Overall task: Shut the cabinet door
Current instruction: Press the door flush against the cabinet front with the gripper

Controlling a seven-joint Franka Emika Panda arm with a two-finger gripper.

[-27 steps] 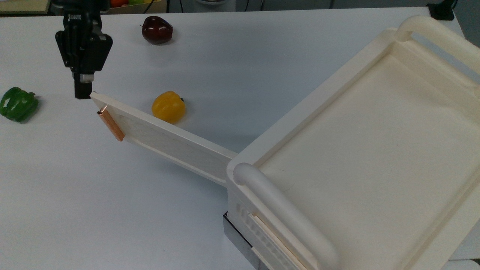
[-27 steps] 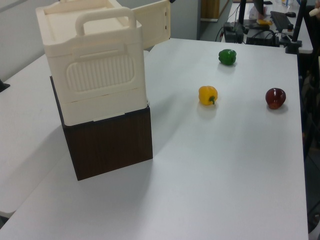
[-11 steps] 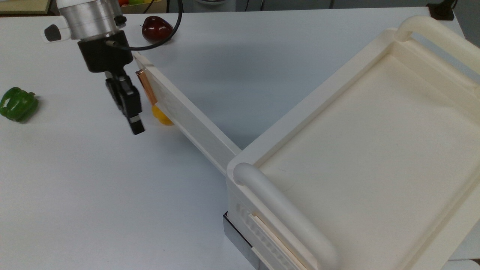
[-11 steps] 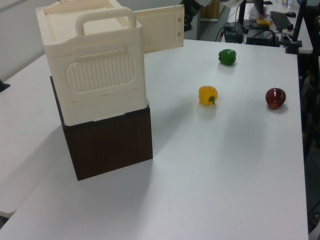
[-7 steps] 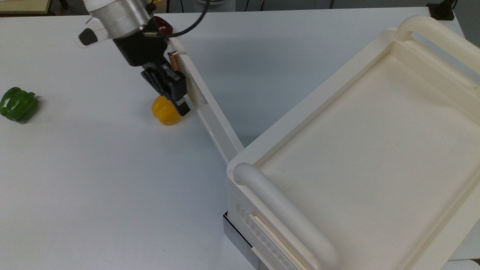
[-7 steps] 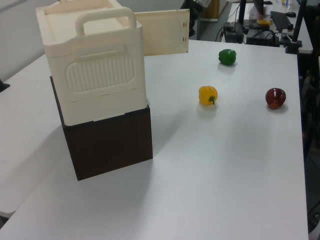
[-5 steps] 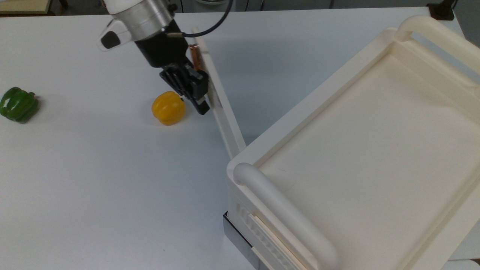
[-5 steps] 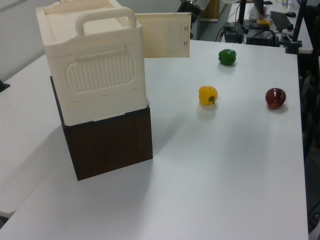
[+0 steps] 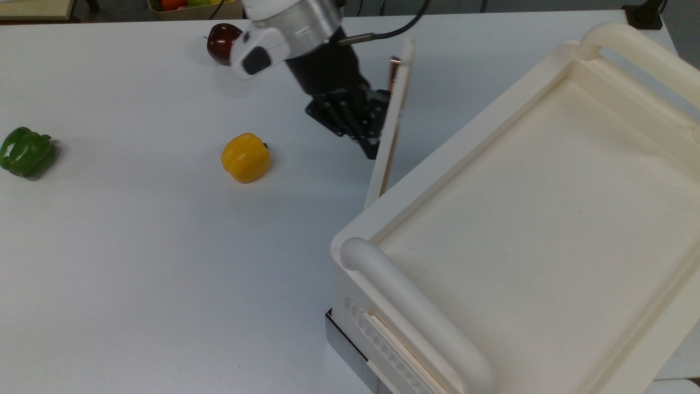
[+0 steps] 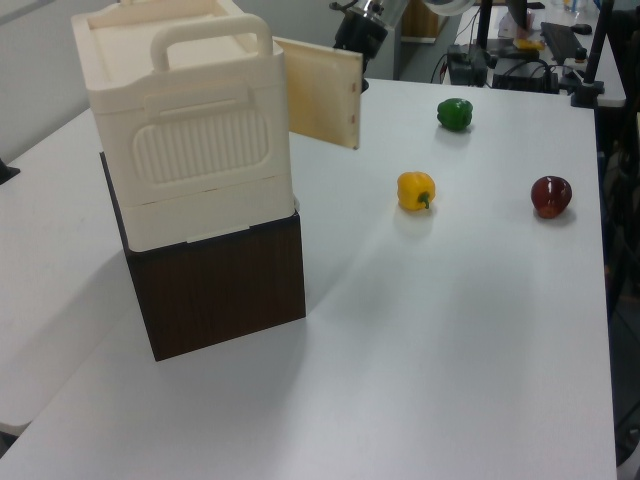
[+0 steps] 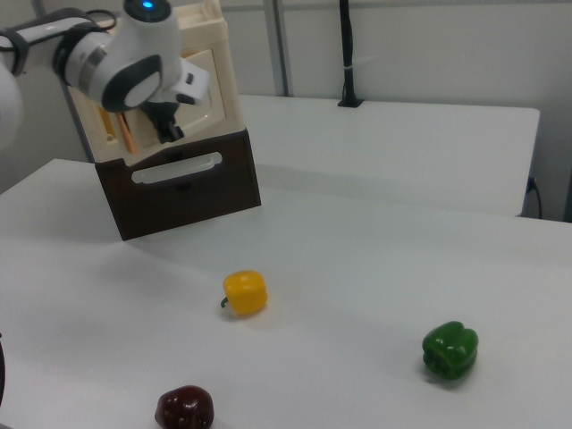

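The cabinet door point(image 9: 395, 104) is a thin cream panel, seen edge-on in the top view and standing partly open off the cream cabinet point(image 9: 454, 137). Its copper handle point(image 9: 392, 68) sits near the free edge. My gripper point(image 9: 372, 146) is shut with nothing in it and lies against the door's outer face, just below the handle. In the left view the door point(image 10: 320, 90) shows its inner face and the gripper point(image 10: 352, 35) is behind it. In the right view the gripper point(image 11: 170, 132) hangs in front of the door point(image 11: 207, 89).
A yellow pepper point(image 9: 246, 157) lies on the white table to the top view's left of the door. A green pepper point(image 9: 26, 151) is at the far left and a dark red fruit point(image 9: 219, 41) sits behind the arm. The cabinet rests on a dark brown base point(image 10: 220, 290).
The door has swung from wide open toward the cabinet. My gripper has travelled with it to the top view's right, staying against its outer face, and the yellow pepper is uncovered.
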